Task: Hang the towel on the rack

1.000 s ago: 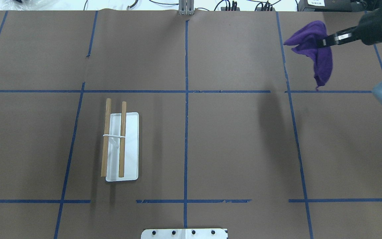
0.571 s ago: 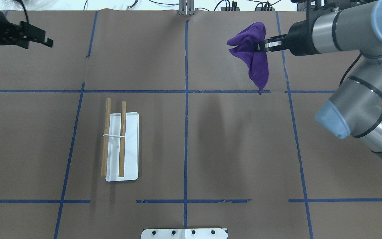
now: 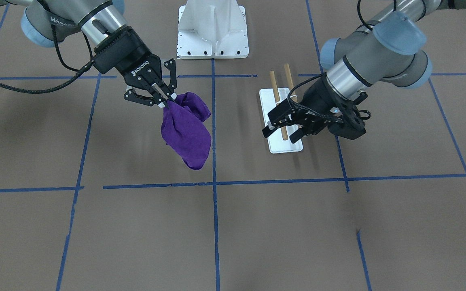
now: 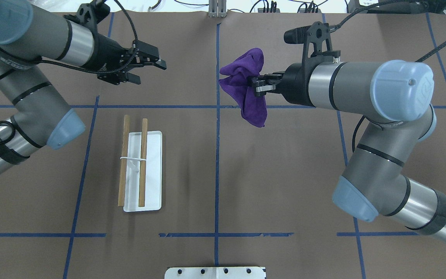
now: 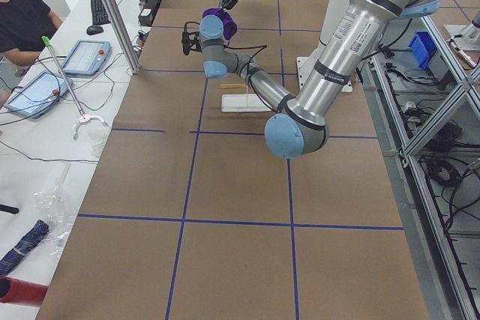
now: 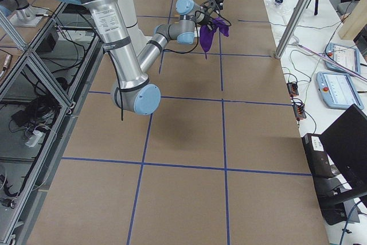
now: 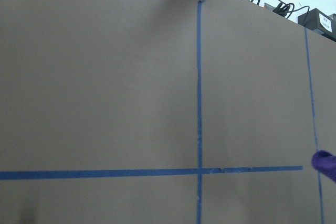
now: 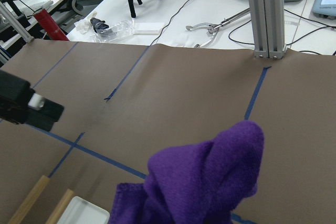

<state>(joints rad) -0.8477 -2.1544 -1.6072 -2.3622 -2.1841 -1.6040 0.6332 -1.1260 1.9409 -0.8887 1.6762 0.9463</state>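
Note:
The purple towel (image 4: pixel 246 91) hangs bunched from my right gripper (image 4: pixel 257 84), which is shut on its upper part, above the table just right of the centre line. It also shows in the front view (image 3: pixel 186 135) under the right gripper (image 3: pixel 164 101). The rack (image 4: pixel 151 170) stands left of centre: a white base with two wooden rods (image 4: pixel 143 159) and a white bracket. My left gripper (image 4: pixel 149 71) is open and empty, raised beyond the rack's far end. In the front view the left gripper (image 3: pixel 280 135) overlaps the rack (image 3: pixel 287 146).
A large white pedestal (image 3: pixel 212 28) with bolt holes stands at the robot's edge of the table. Blue tape lines (image 4: pixel 217 155) cross the brown table cover. Cables and a metal post (image 4: pixel 217 8) lie beyond the far edge.
My right gripper has carried the towel leftward from the far right to near the centre line. My left arm has come in from the left to beyond the rack's far end.

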